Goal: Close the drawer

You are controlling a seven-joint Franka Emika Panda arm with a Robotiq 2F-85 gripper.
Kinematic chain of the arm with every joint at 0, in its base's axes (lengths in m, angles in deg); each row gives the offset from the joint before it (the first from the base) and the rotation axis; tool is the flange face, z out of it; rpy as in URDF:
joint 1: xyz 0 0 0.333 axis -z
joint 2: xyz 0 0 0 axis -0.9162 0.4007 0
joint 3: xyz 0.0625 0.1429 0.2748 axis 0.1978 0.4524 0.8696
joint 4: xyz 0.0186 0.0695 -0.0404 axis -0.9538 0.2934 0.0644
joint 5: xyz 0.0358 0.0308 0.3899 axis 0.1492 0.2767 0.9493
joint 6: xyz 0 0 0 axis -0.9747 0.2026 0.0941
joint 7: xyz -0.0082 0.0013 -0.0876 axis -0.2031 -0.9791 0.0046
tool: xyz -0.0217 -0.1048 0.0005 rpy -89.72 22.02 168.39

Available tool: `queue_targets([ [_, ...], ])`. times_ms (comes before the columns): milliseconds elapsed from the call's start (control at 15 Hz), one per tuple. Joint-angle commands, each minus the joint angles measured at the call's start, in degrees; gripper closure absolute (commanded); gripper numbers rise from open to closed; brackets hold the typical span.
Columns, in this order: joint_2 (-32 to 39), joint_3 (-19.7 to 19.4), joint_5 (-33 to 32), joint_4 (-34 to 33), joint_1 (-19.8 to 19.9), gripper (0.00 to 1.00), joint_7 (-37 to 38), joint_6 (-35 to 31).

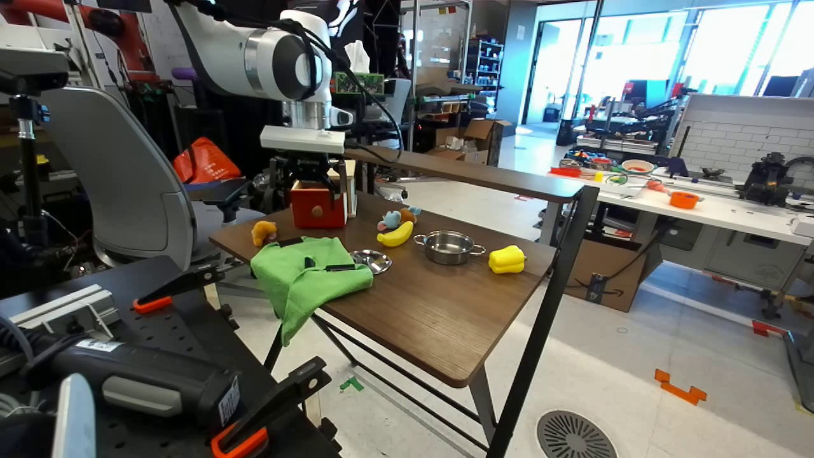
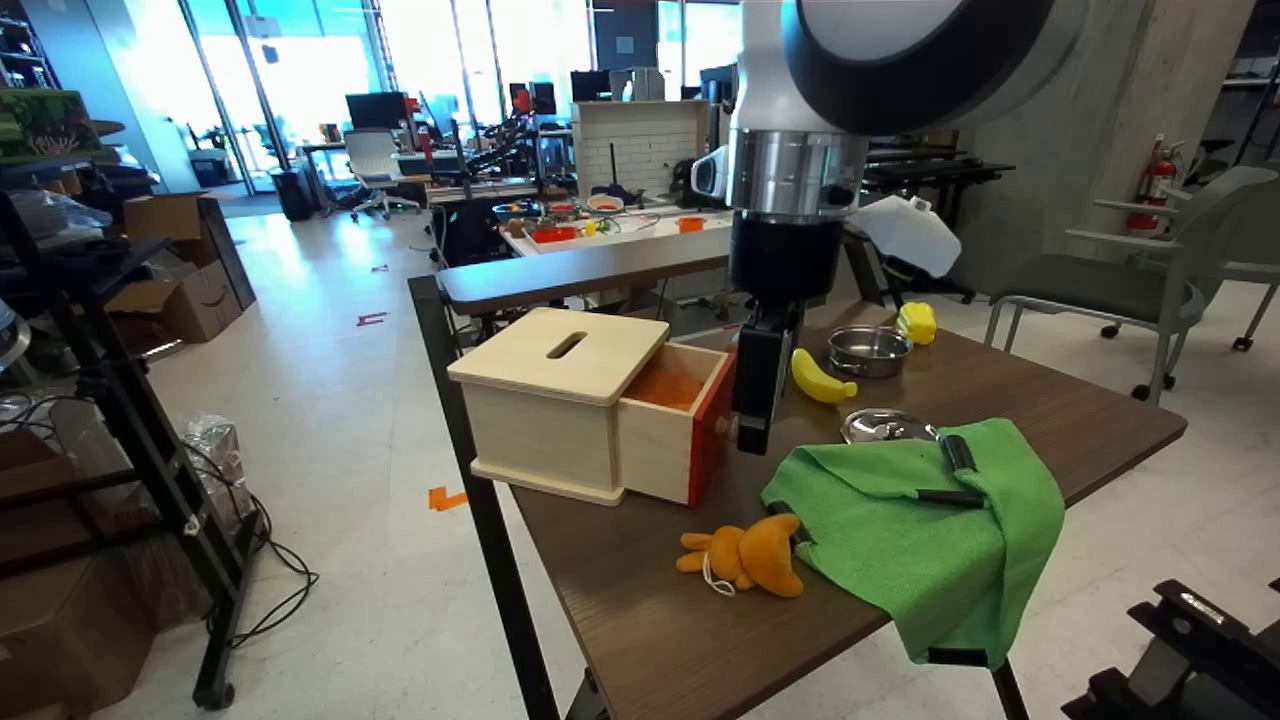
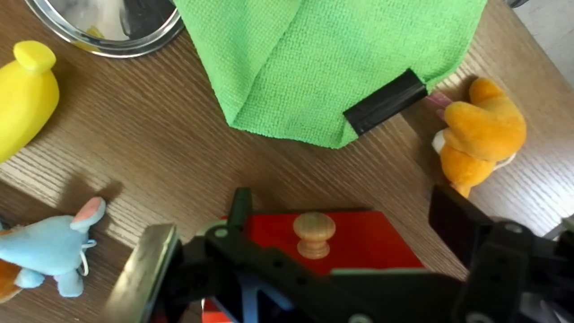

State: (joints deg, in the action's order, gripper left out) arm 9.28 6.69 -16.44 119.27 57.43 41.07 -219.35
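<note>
A light wooden box [image 2: 545, 430] stands on the table, its drawer [image 2: 657, 455] pulled partly out. The drawer has a red front with a round wooden knob, and its open top shows an orange inside. The red front [image 1: 305, 216] also shows in an exterior view. In the wrist view the red drawer front [image 3: 358, 237] and knob [image 3: 314, 233] lie between the fingers. My gripper [image 3: 345, 208] is open, its fingers wide apart and pointing down. In an exterior view the gripper [image 2: 754, 435] hangs just in front of the drawer front, near the knob. Whether it touches is unclear.
An orange plush toy [image 2: 745, 555] and a green cloth [image 2: 930, 520] lie in front of the drawer. A metal lid [image 2: 885, 425], yellow banana [image 2: 820, 378], metal pot [image 2: 868, 350], yellow pepper [image 1: 507, 259] and blue plush [image 1: 389, 221] are on the table. A raised shelf [image 1: 470, 173] runs along one edge.
</note>
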Motion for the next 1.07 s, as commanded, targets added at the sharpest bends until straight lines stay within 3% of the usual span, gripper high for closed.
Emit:
queue_targets([
  [0,1.5,-0.6,0.1,-2.6,-0.7,0.00,0.2,0.5],
  [1000,7.0,-0.9,-0.1,-11.5,-2.5,0.00,0.7,3.4],
])
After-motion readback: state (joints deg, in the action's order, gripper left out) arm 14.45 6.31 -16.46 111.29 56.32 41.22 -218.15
